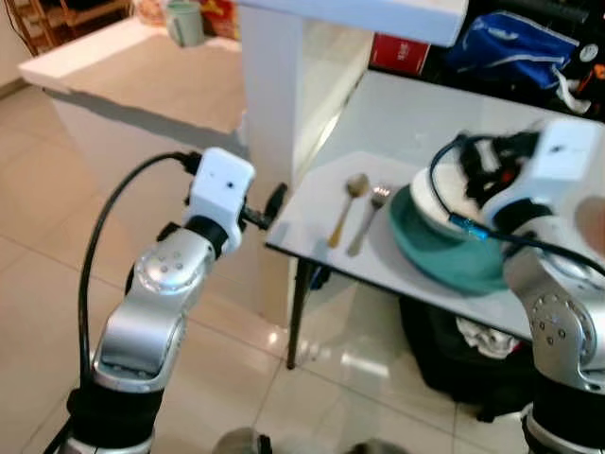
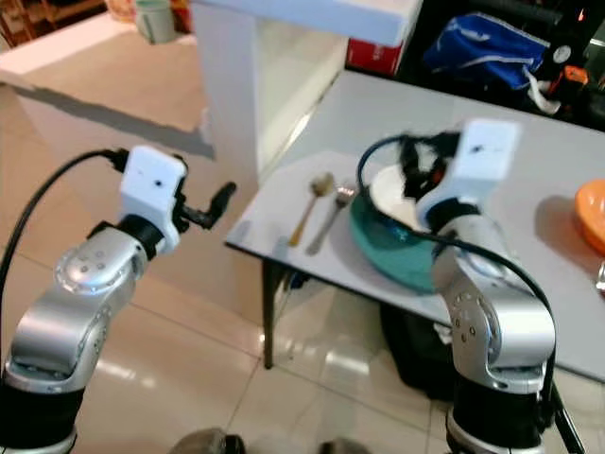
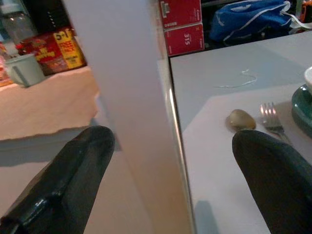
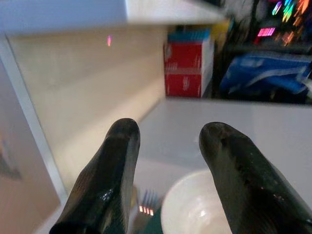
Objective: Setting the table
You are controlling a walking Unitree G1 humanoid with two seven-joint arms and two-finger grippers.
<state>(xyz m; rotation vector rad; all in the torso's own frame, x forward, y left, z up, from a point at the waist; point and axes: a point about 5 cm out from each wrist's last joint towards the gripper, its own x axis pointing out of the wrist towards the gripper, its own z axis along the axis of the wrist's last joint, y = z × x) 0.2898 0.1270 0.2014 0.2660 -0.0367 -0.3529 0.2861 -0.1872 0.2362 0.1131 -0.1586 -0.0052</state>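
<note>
A white bowl (image 2: 389,196) sits on a teal plate (image 2: 386,253) near the front edge of the grey table (image 1: 397,123). Just left of the plate lie a gold spoon (image 1: 354,187) and a fork (image 1: 377,198), side by side. My right gripper (image 4: 168,134) hovers open over the bowl (image 4: 195,214), with nothing between its fingers. My left gripper (image 3: 173,141) is open beside the table's left corner, pointing toward the white pillar, apart from the spoon (image 3: 241,119) and fork (image 3: 271,119).
A white pillar (image 1: 274,113) of a counter stands right against the table's left edge. An orange dish (image 2: 592,214) lies at the far right. A mug (image 1: 184,21) rests on the counter, red boxes (image 3: 183,24) and a blue bag (image 1: 510,47) behind the table. Tiled floor lies below.
</note>
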